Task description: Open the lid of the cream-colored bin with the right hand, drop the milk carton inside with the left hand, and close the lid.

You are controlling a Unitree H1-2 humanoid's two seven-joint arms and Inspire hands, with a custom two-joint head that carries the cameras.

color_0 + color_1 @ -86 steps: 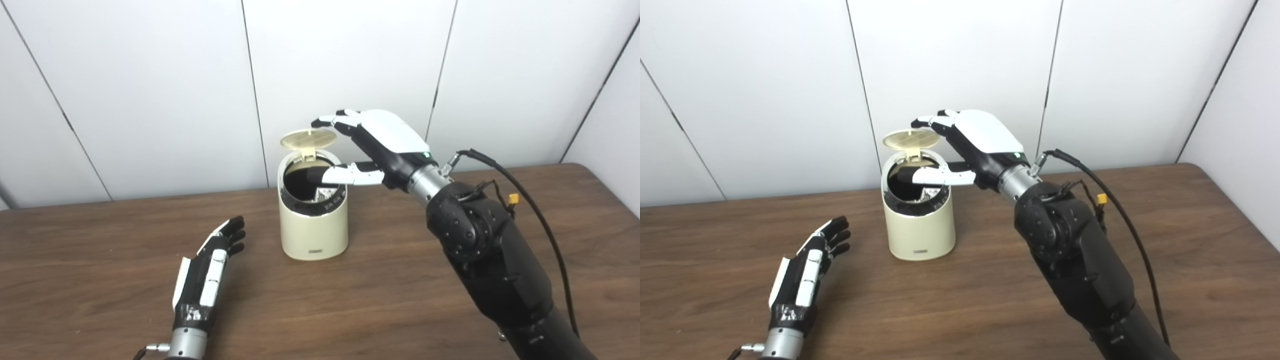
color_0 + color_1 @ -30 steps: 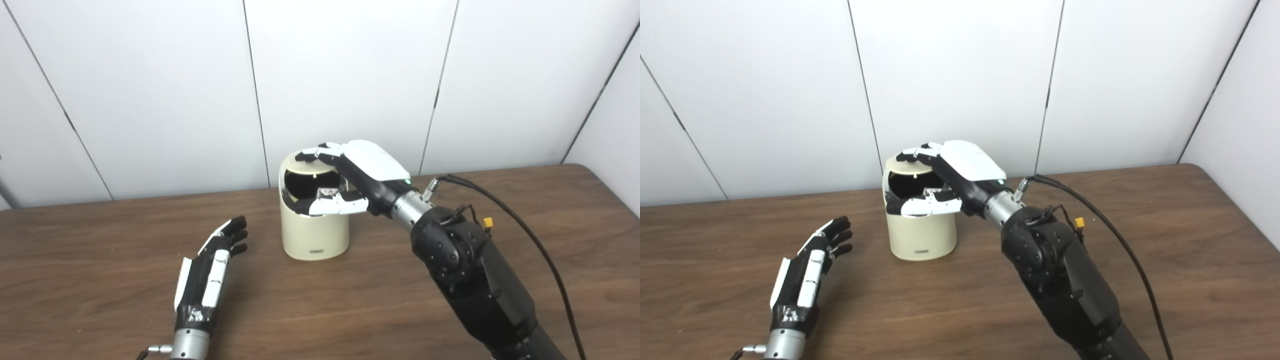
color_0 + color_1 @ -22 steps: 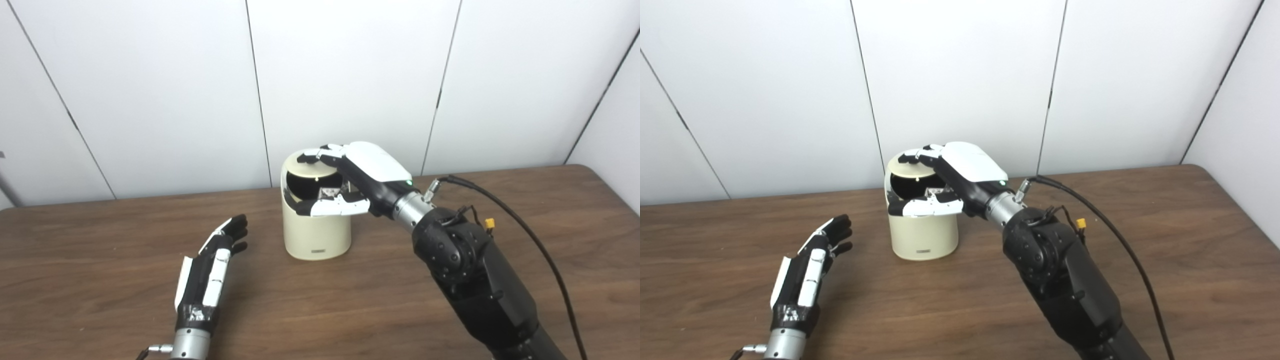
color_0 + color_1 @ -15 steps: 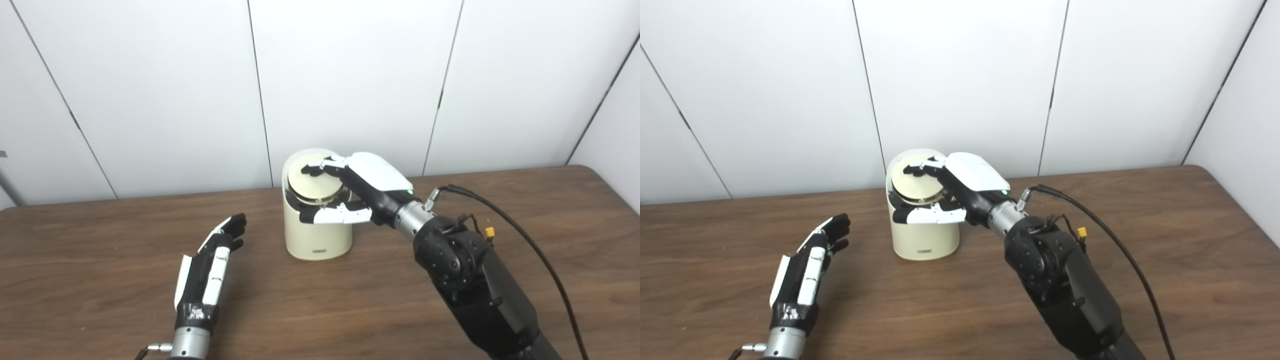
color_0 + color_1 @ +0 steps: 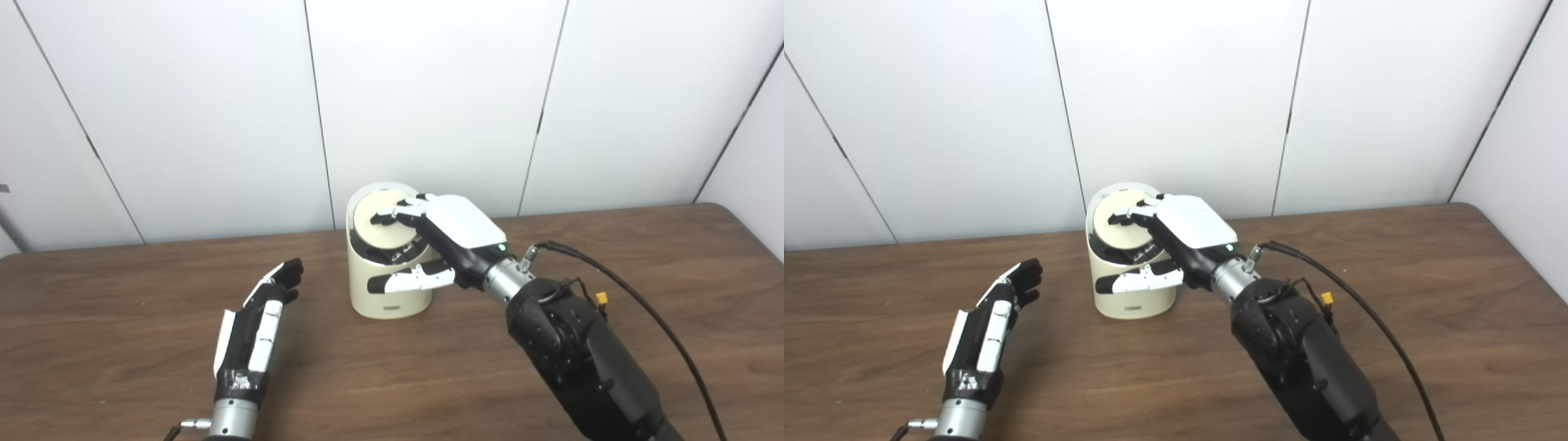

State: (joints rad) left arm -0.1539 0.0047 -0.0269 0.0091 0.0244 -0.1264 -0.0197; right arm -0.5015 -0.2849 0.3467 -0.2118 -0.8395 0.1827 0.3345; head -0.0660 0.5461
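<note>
The left robot hand [image 5: 260, 318] hovered nearest, above the desk [image 5: 122, 367], fingers spread wide, holding nothing. Farther back, the right robot hand [image 5: 450, 236] rested its spread fingertips [image 5: 386, 215] on the lid [image 5: 383, 217], lowered onto the cream-colored bin [image 5: 386, 291].

White panelled wall [image 5: 429, 92] (dark seams), wooden table [image 5: 392, 367]

The bin [image 5: 387, 288] is showing cream, with a paler lid [image 5: 381, 214] inside a black ring. Both hands, right [image 5: 450, 236] and left [image 5: 254, 324], are showing white and black. The bench [image 5: 122, 294] is showing dark brown woodgrain.
</note>
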